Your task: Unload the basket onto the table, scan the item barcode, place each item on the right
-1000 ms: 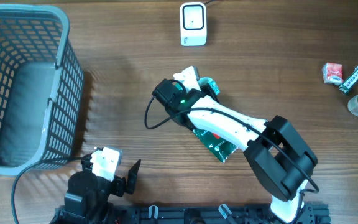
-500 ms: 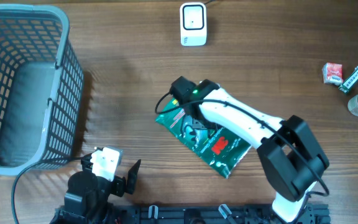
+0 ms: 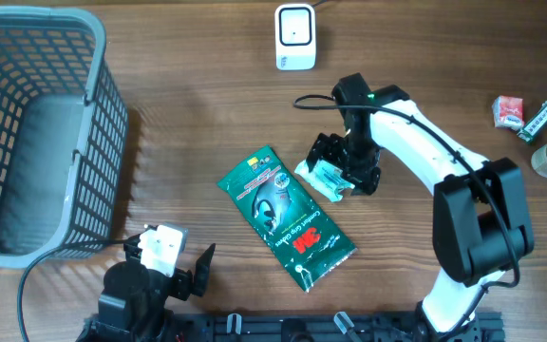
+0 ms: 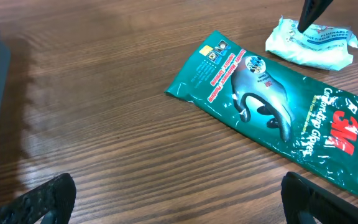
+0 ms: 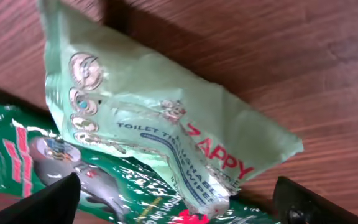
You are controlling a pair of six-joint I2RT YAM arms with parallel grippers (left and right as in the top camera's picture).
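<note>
While I look down from overhead, the right gripper (image 3: 343,169) hangs spread wide over a pale green Zappy wipes pack (image 3: 324,178). The pack lies on the wooden table (image 3: 207,114), just right of a green 3M glove packet (image 3: 288,217). The white barcode scanner (image 3: 294,36) stands well apart at the far edge, and a grey mesh basket (image 3: 103,123) sits at the left. Through the left wrist camera, my left gripper (image 4: 185,198) is released, fingers far apart with only bare table between them, facing the glove packet. Through the right wrist camera, the jaws straddle the wipes pack with room on both sides, grasping nothing, and the glove packet shows just beside it.
</note>
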